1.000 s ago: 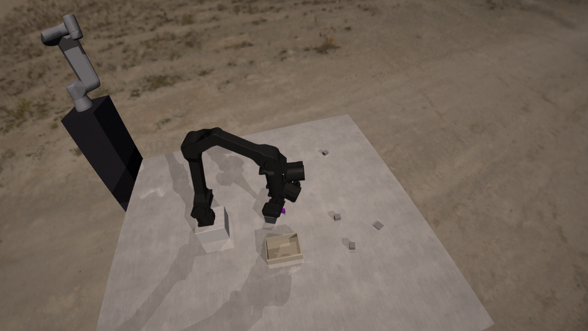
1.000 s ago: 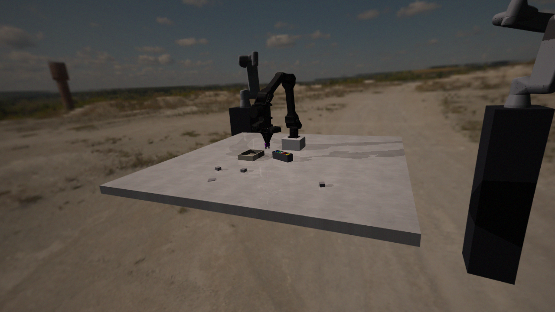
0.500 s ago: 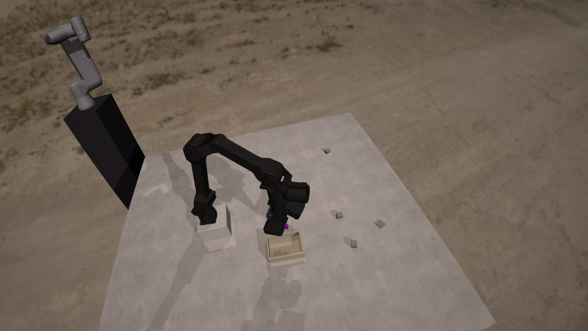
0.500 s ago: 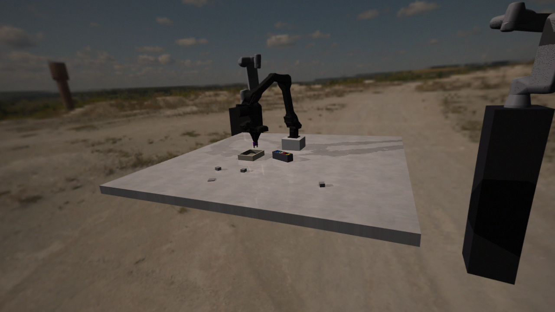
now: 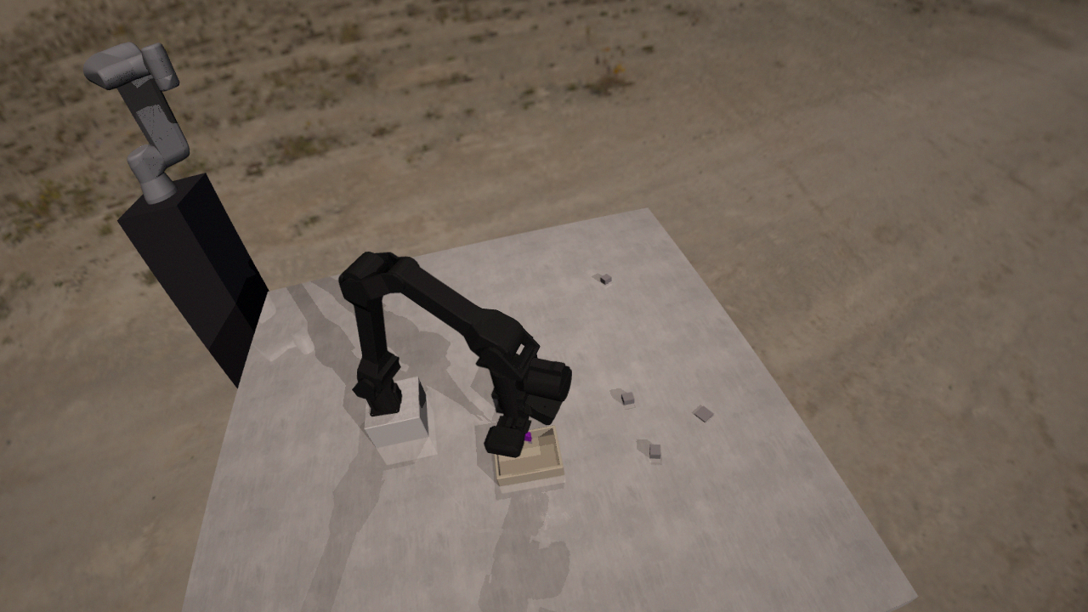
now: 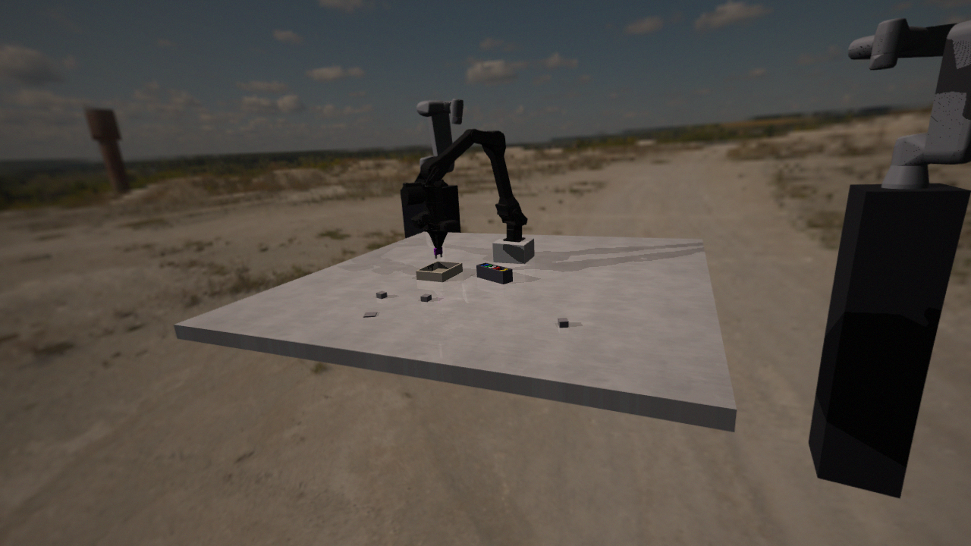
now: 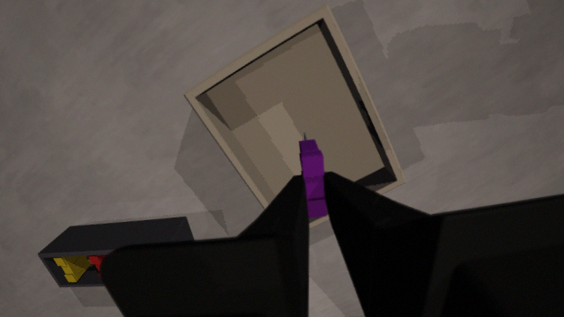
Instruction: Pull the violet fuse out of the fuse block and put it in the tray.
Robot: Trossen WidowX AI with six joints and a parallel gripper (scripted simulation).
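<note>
Now the gripper (image 7: 315, 189) pinches the violet fuse (image 7: 312, 169) tight in its 2 jaws, high over the tray (image 7: 211, 119), well apart from the fuse block (image 7: 119, 235), so nothing gets bumped.
</note>
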